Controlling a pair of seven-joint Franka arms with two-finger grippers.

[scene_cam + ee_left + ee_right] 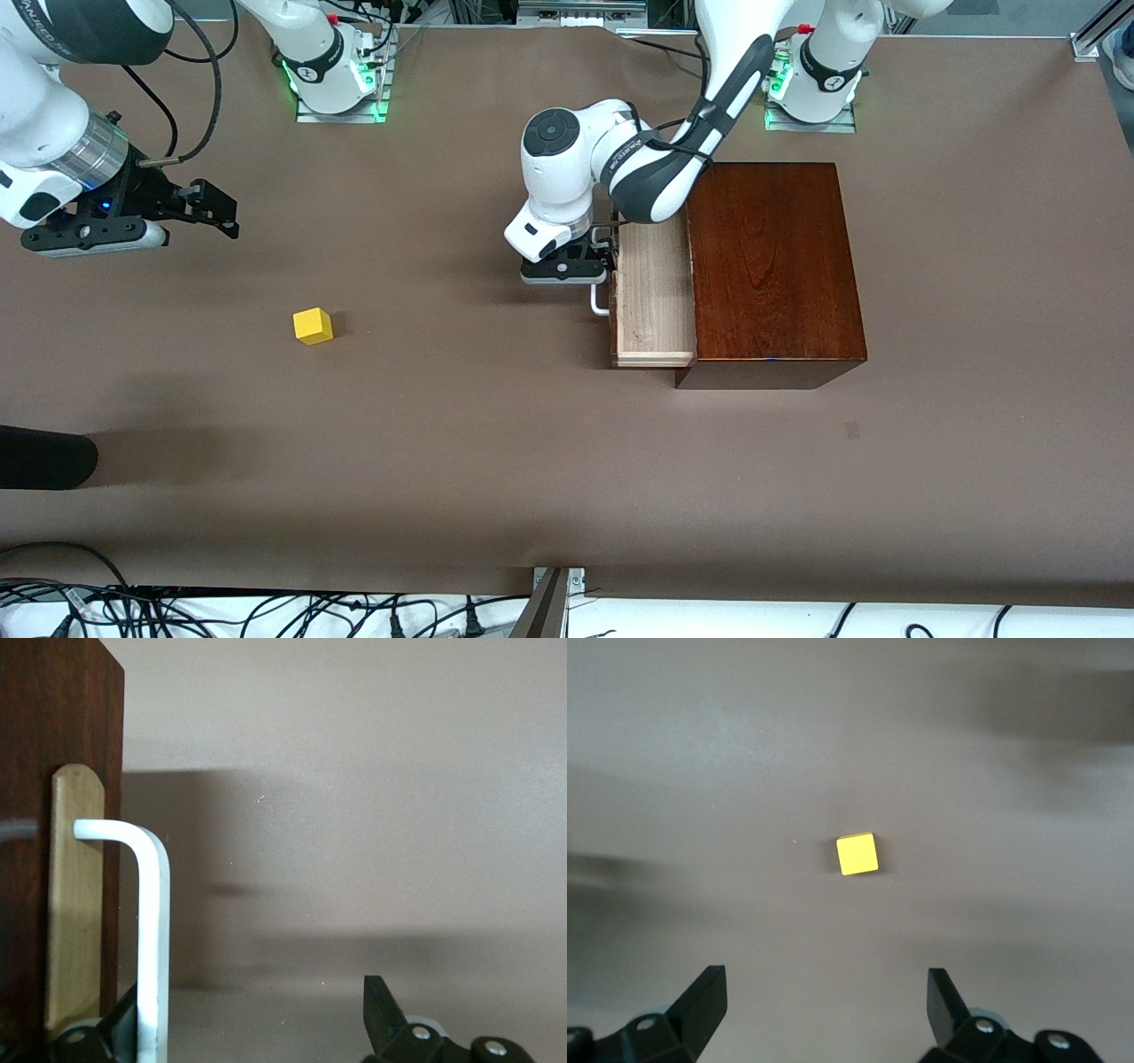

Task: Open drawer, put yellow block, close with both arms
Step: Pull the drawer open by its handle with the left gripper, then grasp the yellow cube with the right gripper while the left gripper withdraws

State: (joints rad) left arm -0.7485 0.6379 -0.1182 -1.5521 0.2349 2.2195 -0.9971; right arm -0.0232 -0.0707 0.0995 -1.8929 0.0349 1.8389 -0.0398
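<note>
The left gripper (592, 263) sits low at the front of the drawer (654, 297), its fingers spread wide around the white U-shaped handle (600, 301); in the left wrist view the handle's bar (152, 939) runs down just beside one black fingertip (120, 1020), while the other fingertip (379, 1005) stands well clear of it, so the handle is bracketed but not pinched. The drawer is pulled partway out of the dark mahogany box (772, 266), its pale light-wood tray exposed and nothing visible in it, and its dark reddish-brown front (49, 842) carries a light wooden backing strip (75, 904) where the handle is mounted. The box stands toward the left arm's end of the table (496, 461), with the drawer opening toward the right arm's end. The right gripper (208, 213) hangs in the air with its fingers parted wide and nothing between them; the right wrist view shows both fingertips (704, 997) spread apart with the yellow block (858, 854) lying on the brown table surface (1010, 771) between and ahead of them. The yellow block (313, 325) rests alone on the table toward the right arm's end, well apart from the drawer and untouched by either gripper.
</note>
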